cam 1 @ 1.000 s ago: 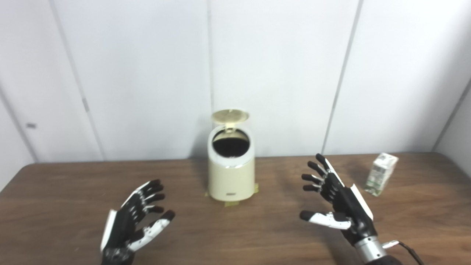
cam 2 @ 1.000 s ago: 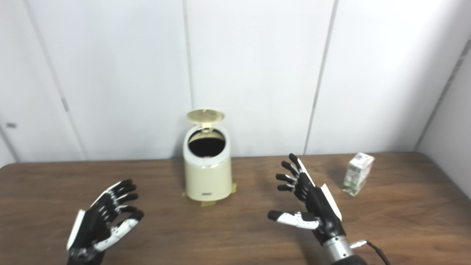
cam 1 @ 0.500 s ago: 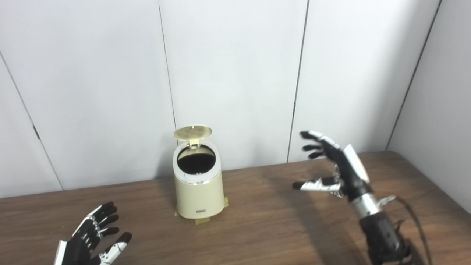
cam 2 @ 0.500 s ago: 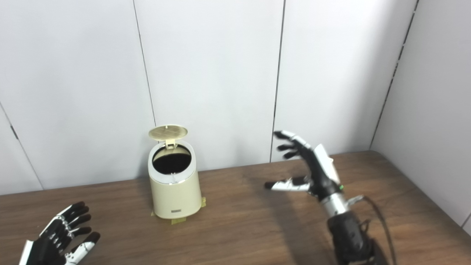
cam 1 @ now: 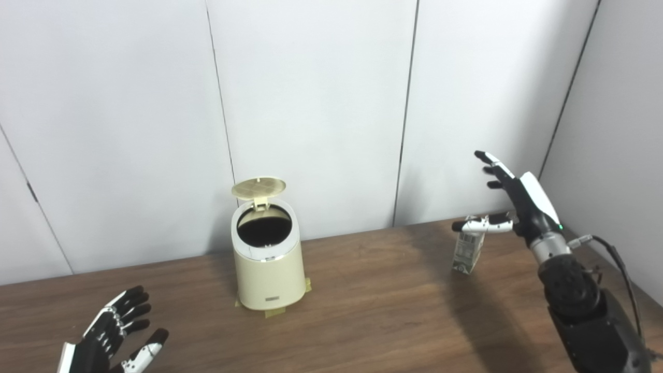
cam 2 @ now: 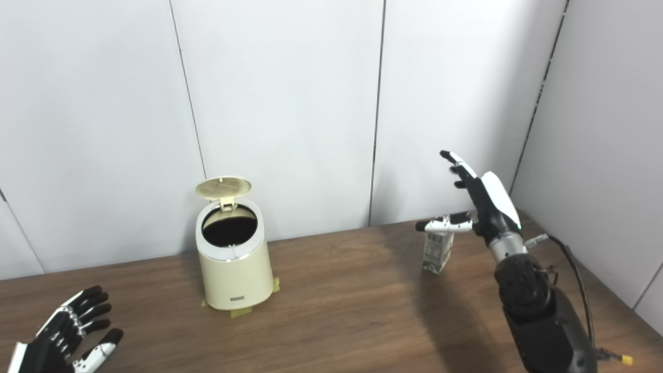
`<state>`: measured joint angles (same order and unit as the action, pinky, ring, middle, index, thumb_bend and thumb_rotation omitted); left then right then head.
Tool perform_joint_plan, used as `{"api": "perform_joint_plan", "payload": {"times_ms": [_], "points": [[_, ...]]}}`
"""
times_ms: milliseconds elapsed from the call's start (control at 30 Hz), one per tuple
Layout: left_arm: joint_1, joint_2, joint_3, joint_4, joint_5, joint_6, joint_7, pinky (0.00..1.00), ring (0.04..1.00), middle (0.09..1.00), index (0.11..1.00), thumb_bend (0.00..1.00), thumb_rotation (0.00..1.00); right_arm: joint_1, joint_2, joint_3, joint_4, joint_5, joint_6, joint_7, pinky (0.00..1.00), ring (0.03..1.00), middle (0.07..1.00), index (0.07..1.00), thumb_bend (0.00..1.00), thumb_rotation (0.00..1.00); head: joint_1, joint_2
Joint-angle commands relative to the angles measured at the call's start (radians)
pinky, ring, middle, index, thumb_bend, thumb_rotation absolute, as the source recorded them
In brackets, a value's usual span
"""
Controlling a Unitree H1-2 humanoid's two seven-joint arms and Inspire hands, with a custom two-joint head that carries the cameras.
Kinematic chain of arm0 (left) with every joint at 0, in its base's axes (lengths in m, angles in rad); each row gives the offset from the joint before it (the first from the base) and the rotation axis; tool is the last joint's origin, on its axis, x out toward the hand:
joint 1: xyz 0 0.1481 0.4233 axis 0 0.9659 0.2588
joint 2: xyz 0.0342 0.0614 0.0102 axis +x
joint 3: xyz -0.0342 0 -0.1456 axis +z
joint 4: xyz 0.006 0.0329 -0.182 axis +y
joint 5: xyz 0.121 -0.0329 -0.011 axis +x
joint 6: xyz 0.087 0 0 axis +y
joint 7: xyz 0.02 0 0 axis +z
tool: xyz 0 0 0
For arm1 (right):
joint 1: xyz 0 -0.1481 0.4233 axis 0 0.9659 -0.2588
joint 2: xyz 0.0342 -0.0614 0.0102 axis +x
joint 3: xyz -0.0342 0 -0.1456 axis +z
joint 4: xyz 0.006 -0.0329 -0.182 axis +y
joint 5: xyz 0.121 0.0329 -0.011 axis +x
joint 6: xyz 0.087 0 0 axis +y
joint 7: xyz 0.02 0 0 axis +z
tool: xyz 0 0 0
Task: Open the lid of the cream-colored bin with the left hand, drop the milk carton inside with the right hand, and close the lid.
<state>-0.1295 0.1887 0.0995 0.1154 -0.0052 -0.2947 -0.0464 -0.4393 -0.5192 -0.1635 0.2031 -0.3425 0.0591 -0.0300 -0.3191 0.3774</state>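
1. Fingers of the right hand (cam 1: pixel 520 199) are spread wide and raised, holding nothing; the thumb reaches out sideways across the top of the small white-and-green milk carton (cam 1: pixel 467 252), though whether it touches the carton cannot be told.
2. That carton stands upright on the dark wood-grain table (cam 1: pixel 393 311), directly below the thumb and lower than the raised fingers, near the back wall.
3. As I judge it, the step in hand is the grasp: lower the hand so the fingers pass on the far side of the carton and the thumb on the near side, then close at mid-height, not at the gabled top.
4. Close gently; a light carton likely tips if one side is struck first.
5. Off to the thumb's side, well apart, sits the round cream-colored plastic bin (cam 1: pixel 268 269), its hinged lid (cam 1: pixel 258 187) already tipped up and its dark mouth clear.
6. Fingers of the left hand (cam 1: pixel 111 342) are apart and empty, low at the near edge, well away from the bin.
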Motion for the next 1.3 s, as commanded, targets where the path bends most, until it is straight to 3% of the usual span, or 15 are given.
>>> {"api": "perform_joint_plan", "payload": {"times_ms": [0, 133, 267, 400, 467, 600, 733, 867, 1033, 1133, 1267], "points": [[-0.017, 0.018, 0.004, 0.01, 0.007, -0.041, 0.002, 0.72, 0.782, 0.814, 0.82, 0.61, 0.18, -0.051, -0.035, -0.001, -0.003, 0.01, 0.023, 0.011, 0.83, 0.94, 0.979, 0.977, 0.94, 0.29, -0.002, 0.0], [-0.014, 0.018, 0.006, -0.003, 0.012, -0.021, 0.007, 0.75, 0.794, 0.822, 0.825, 0.61, 0.19, -0.065, -0.024, -0.006, 0.058, 0.049, 0.037, 0.01, 0.8, 0.944, 0.997, 0.99, 0.92, 0.23, -0.002, 0.002], [-0.013, 0.018, 0.005, -0.015, 0.014, -0.012, 0.007, 0.74, 0.8, 0.831, 0.833, 0.59, 0.15, -0.074, -0.012, -0.001, 0.124, 0.045, 0.035, -0.023, 0.77, 0.916, 0.969, 0.976, 0.96, 0.24, -0.002, 0.008], [-0.009, 0.015, 0.003, -0.037, 0.032, 0.008, 0.014, 0.75, 0.802, 0.822, 0.817, 0.6, 0.17, -0.066, 0.014, -0.02, 0.162, 0.138, 0.014, 0.011, 0.87, 0.964, 0.988, 0.994, 0.85, 0.14, 0.004, 0.017], [-0.008, 0.013, 0.004, -0.044, 0.034, 0.014, 0.014, 0.75, 0.796, 0.814, 0.809, 0.6, 0.16, -0.064, 0.022, -0.023, 0.188, 0.176, -0.001, 0.023, 0.89, 0.977, 0.998, 0.999, 0.85, 0.15, 0.006, 0.02], [-0.006, 0.009, 0.005, -0.053, 0.032, 0.031, 0.017, 0.75, 0.797, 0.809, 0.8, 0.64, 0.18, -0.059, 0.036, 0.005, 0.228, 0.135, -0.013, -0.037, 0.85, 0.955, 1.0, 0.992, 0.9, 0.23, 0.007, 0.024], [-0.002, 0.009, 0.006, -0.063, 0.023, 0.034, 0.014, 0.74, 0.806, 0.814, 0.8, 0.63, 0.16, -0.054, 0.058, 0.019, 0.239, 0.092, 0.027, -0.106, 0.79, 0.895, 0.963, 0.961, 0.89, 0.22, 0.007, 0.033], [0.001, 0.008, 0.006, -0.061, 0.028, 0.032, 0.017, 0.74, 0.797, 0.811, 0.79, 0.62, 0.16, -0.046, 0.076, 0.017, 0.293, 0.106, -0.05, -0.139, 0.75, 0.872, 0.938, 0.932, 0.87, 0.19, 0.014, 0.033], [-0.001, 0.005, 0.005, -0.062, 0.047, 0.041, 0.028, 0.72, 0.784, 0.798, 0.788, 0.64, 0.14, -0.044, 0.095, 0.02, 0.351, 0.09, -0.094, -0.212, 0.7, 0.808, 0.872, 0.867, 0.87, 0.18, 0.017, 0.036], [-0.001, 0.004, 0.005, -0.064, 0.053, 0.044, 0.031, 0.71, 0.781, 0.795, 0.784, 0.64, 0.15, -0.046, 0.105, 0.022, 0.381, 0.087, -0.124, -0.253, 0.73, 0.8, 0.835, 0.83, 0.86, 0.17, 0.016, 0.037], [-0.001, 0.004, 0.004, -0.061, 0.064, 0.038, 0.033, 0.7, 0.769, 0.791, 0.781, 0.63, 0.13, -0.05, 0.111, 0.03, 0.41, 0.077, -0.131, -0.293, 0.64, 0.748, 0.834, 0.811, 0.85, 0.18, 0.018, 0.038]]}}
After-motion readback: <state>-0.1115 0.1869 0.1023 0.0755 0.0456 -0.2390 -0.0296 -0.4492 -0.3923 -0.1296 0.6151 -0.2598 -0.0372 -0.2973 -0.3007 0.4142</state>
